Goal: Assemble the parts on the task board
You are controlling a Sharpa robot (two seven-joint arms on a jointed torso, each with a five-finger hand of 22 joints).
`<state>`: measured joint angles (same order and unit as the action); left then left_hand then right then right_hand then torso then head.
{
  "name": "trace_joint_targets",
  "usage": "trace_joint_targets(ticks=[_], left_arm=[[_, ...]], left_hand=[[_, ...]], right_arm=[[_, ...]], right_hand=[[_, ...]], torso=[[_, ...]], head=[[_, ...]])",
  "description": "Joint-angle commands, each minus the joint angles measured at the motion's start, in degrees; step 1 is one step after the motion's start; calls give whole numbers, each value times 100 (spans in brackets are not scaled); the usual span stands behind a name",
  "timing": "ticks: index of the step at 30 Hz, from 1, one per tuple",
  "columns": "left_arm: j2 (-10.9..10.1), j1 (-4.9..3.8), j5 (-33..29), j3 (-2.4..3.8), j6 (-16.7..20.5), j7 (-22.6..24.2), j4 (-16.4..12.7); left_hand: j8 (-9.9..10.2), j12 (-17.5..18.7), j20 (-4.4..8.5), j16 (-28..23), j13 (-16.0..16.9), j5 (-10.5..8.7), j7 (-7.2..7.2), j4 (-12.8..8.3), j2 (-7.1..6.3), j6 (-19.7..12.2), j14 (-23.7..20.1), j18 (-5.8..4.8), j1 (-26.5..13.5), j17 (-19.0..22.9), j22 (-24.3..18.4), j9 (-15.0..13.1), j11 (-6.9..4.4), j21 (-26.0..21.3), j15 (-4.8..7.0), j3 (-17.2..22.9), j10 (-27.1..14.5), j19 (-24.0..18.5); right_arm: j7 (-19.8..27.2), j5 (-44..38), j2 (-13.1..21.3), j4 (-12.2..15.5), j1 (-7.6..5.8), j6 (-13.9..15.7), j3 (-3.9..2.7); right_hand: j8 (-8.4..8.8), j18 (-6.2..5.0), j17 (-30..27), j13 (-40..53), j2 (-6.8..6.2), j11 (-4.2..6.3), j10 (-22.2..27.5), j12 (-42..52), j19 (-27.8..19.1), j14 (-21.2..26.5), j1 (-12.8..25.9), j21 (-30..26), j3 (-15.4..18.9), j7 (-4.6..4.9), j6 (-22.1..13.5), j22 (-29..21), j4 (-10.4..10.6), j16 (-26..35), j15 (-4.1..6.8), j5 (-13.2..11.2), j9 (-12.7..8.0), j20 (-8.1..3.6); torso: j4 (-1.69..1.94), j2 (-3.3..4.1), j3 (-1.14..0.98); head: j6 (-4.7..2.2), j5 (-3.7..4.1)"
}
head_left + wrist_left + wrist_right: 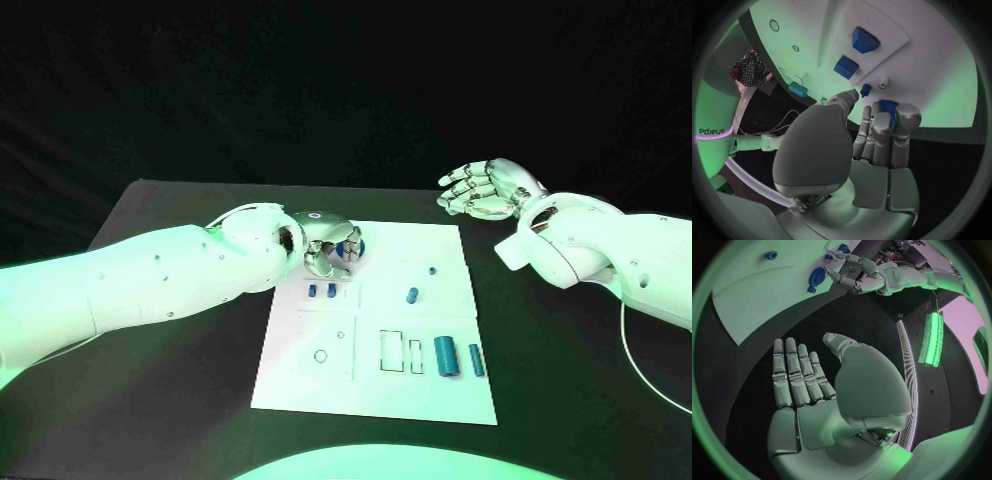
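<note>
Head view shows the white board (378,320) flat mid-table, small blue parts (449,356) scattered on it, two cylinders near its right edge; the left hand (326,247) sits over the board's far left corner, fingers part open near a blue part. Left wrist view shows that part (887,107) partly behind the fingertips. The right hand (488,189) hovers off the board's far right corner, released, fingers spread

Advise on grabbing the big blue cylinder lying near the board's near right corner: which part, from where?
Take the large blue cylinder across its middle, from straight above. It lies flat, its long axis running near-to-far, so fingers should close on its curved left and right flanks. A slimmer blue piece lies close on its right, leaving little room there. The open right hand is probably better placed.
</note>
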<state>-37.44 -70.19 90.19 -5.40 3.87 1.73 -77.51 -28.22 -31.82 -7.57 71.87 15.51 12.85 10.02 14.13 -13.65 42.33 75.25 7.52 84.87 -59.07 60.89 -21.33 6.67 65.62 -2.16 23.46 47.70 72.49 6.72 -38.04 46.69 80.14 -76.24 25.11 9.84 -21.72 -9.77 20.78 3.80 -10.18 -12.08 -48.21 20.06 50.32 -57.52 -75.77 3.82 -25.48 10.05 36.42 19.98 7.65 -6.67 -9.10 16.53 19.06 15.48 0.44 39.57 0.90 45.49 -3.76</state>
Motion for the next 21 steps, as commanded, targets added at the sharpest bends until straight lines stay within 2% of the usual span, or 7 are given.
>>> trace_joint_targets(ticks=[1,6,21], left_arm=[[21,6,80,2,-132,31,10],[35,10,80,3,-201,63,15],[69,56,72,-1,-312,42,82]], left_hand=[[73,87,19,61,-84,7,-16,-24,1,123,51,-93,117,2,78,66,-17,85,7,175,122,46],[195,236,40,116,-223,-5,-53,-71,-51,289,77,-110,117,6,201,157,-51,192,30,397,306,75],[308,320,41,169,-285,-26,-30,-81,-119,301,107,-126,29,-16,287,217,-41,264,25,444,373,101]], right_arm=[[62,-11,-3,12,2,-24,-1],[60,-11,-3,15,2,-25,-1],[57,-11,4,30,2,-30,-1]], right_hand=[[9,-66,-10,-9,7,-5,-16,-16,-19,-24,35,-22,4,580,41,-15,-24,17,-4,30,-11,-8],[9,-66,-10,-9,7,-5,-16,-16,-19,-24,35,-22,4,580,41,-15,-24,17,-4,30,-11,-8],[8,-67,-16,-10,15,-5,-20,-16,-16,-30,40,-20,2,582,45,-30,-23,19,-3,30,-14,-8]], torso=[[4,-1,-3],[2,-6,-3],[4,-3,-3]], head=[[-2,-12],[7,3],[25,26]])
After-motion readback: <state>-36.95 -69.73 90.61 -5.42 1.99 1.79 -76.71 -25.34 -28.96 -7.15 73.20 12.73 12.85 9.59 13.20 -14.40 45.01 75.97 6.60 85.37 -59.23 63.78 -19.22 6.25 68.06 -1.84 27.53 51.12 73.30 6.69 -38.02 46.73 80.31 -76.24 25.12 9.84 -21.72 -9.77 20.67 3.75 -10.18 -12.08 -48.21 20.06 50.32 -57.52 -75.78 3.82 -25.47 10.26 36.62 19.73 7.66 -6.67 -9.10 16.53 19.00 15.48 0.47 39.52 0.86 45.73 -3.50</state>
